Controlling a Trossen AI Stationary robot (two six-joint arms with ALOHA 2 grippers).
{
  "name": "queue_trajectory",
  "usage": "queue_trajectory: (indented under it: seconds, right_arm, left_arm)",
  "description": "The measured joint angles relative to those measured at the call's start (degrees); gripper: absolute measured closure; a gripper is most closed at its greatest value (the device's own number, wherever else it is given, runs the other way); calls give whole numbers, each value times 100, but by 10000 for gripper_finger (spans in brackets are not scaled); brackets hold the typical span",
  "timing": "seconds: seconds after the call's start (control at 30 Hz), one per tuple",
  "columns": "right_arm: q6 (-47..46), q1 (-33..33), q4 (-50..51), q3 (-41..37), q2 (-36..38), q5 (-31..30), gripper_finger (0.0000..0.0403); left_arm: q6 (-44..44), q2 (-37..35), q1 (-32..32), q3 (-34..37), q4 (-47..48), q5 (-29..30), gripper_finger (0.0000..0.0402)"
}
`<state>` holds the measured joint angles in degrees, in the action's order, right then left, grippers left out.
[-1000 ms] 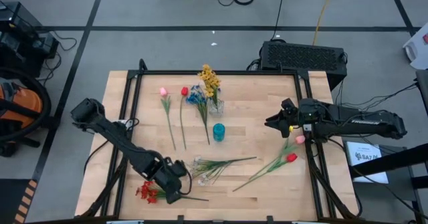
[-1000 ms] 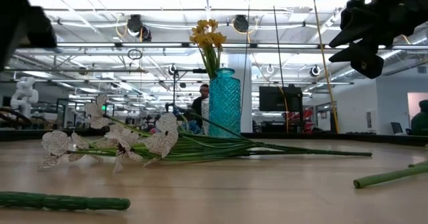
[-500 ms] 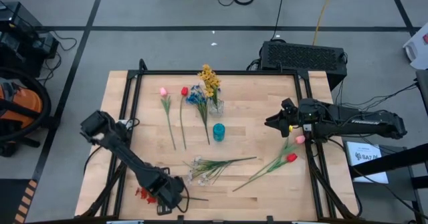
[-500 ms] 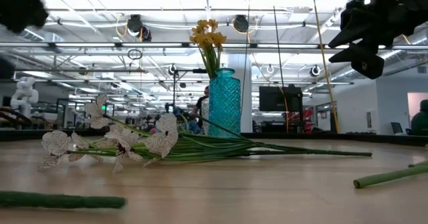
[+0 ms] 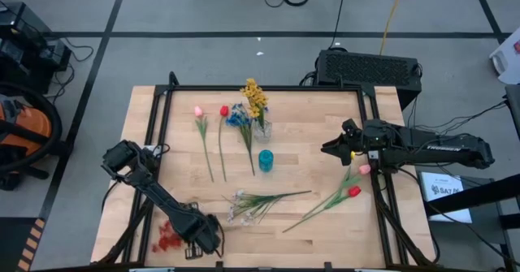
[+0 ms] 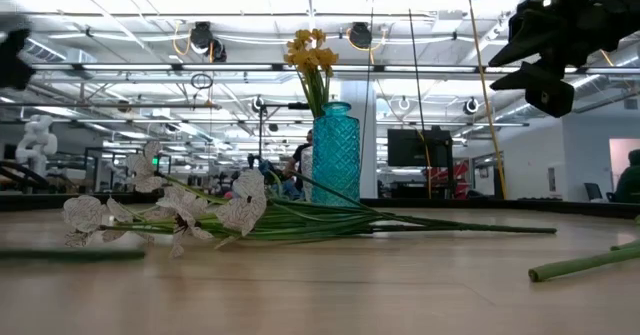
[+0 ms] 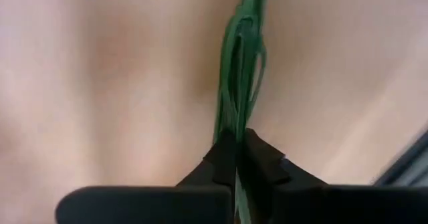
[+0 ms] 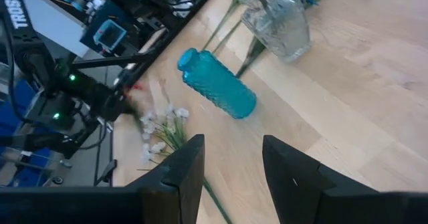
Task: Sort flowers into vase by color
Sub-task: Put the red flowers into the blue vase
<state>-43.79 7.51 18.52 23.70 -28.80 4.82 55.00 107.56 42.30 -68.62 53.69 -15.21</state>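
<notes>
The red spray [image 5: 166, 238] lies near the table's front left corner, and my left gripper [image 5: 203, 238] is shut on its green stems [image 7: 237, 83]. My right gripper [image 5: 329, 148] hangs open above the table's right side, holding nothing. A teal vase [image 5: 266, 160] stands at mid-table. Behind it a clear vase [image 5: 261, 128] holds yellow flowers [image 5: 253, 97]. A white spray [image 5: 244, 207] lies flat in front of the teal vase. A blue spray [image 5: 237, 118], a pink tulip [image 5: 198, 110] and a red tulip [image 5: 224, 110] lie at the far left. My left gripper pinches the red spray's bundle of green stems [image 7: 235, 127] between its two fingers, partway along from the blooms. The fingers come steeply from above and lie across the stems. The blooms [image 5: 165, 239] trail toward the table's left edge; whether they are off the wood I cannot tell.
Two more tulips, pink [image 5: 365, 169] and red [image 5: 354, 191], lie at the right under my right arm. A black frame [image 5: 268, 88] runs round the table. Bare wood shows along the front between the white spray and the near edge.
My left gripper has sunk toward the table's near edge, tipped to point steeply down, and shut on the red spray's stems. The red spray has shifted a little toward the table's left edge and shows blurred.
</notes>
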Motion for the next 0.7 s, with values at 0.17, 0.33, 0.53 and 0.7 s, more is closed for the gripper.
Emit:
queue_trajectory:
  seconds: [0.17,0.33,0.53,0.7]
  right_arm:
    - [368,0,-389,-2,-7,5,260]
    - [1442,-64,-1398,97,-69,162,269]
    - [2728,-359,-925,1395,-847,88,282]
    - [4216,-876,284,3119,-2257,-722,284]
  left_arm:
    - [429,-1016,-271,-307,616,267,392]
    - [1041,-2238,-651,-501,512,1055,397]
    - [1507,-3357,-1342,-514,511,1609,399]
    - [1268,-3753,-2151,-514,326,1254,400]
